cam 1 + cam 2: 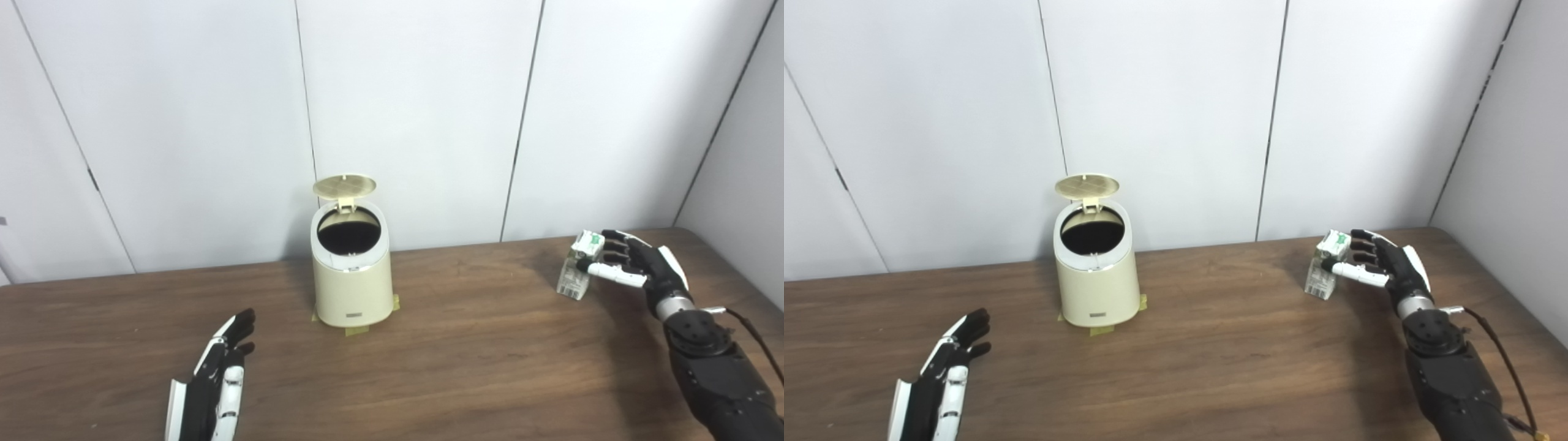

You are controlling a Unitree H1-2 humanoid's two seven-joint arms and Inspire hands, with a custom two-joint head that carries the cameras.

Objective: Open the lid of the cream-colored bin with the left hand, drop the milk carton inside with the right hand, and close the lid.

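The cream-colored bin [352, 285] stands at the middle back of the wooden table [465, 367]. Its round lid [344, 185] is tipped up on its rear hinge, and the dark opening shows. My left hand [214, 380] hovers low at the front left, open and flat, well away from the bin. At the far right a small white and green milk carton [574, 277] leans slightly, its base at the table. My right hand [631, 260] is open at its right side, with the thumb across its front and the fingers beside it.
Yellow tape tabs [356, 331] stick out under the bin's base. White wall panels [416, 110] rise just behind the table. The table's right edge [735, 269] runs close to my right arm. Bare wood lies between bin and carton.
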